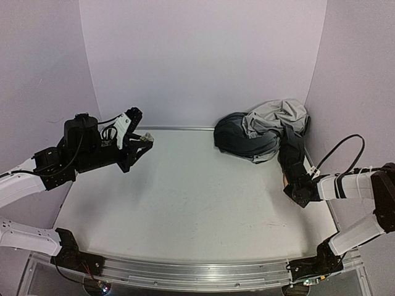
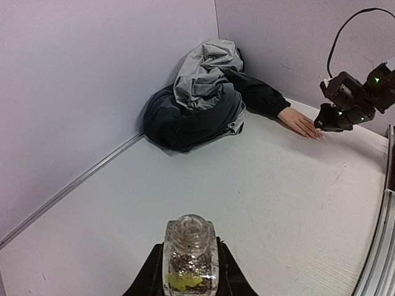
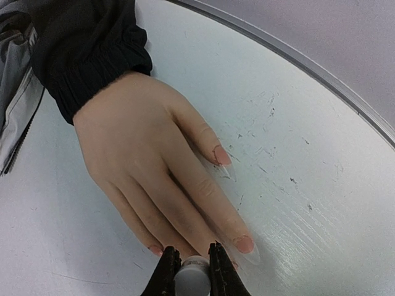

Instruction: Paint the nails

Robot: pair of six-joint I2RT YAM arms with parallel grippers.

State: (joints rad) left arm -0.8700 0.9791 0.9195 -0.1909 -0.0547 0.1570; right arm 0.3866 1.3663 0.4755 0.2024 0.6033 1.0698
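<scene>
A pale peach mannequin hand (image 3: 142, 135) lies flat on the table, coming out of a dark sleeve (image 3: 86, 49). Its nails are pink with long clear tips, one on the thumb (image 3: 222, 155) and one on the forefinger (image 3: 244, 244). My right gripper (image 3: 192, 265) is shut on a white cap (image 3: 191, 279) right over the middle fingertips; whatever hangs under the cap is hidden. The left wrist view shows the hand (image 2: 299, 121) with the right gripper (image 2: 322, 126) at its fingertips. My left gripper (image 2: 190, 271) is shut on a clear uncapped bottle (image 2: 190, 253), held above the table at far left (image 1: 145, 138).
A bundled grey and dark jacket (image 1: 259, 132) fills the back right corner, against the walls. A metal rail (image 1: 197, 271) runs along the near table edge. The right arm's cable (image 1: 345, 145) loops above it.
</scene>
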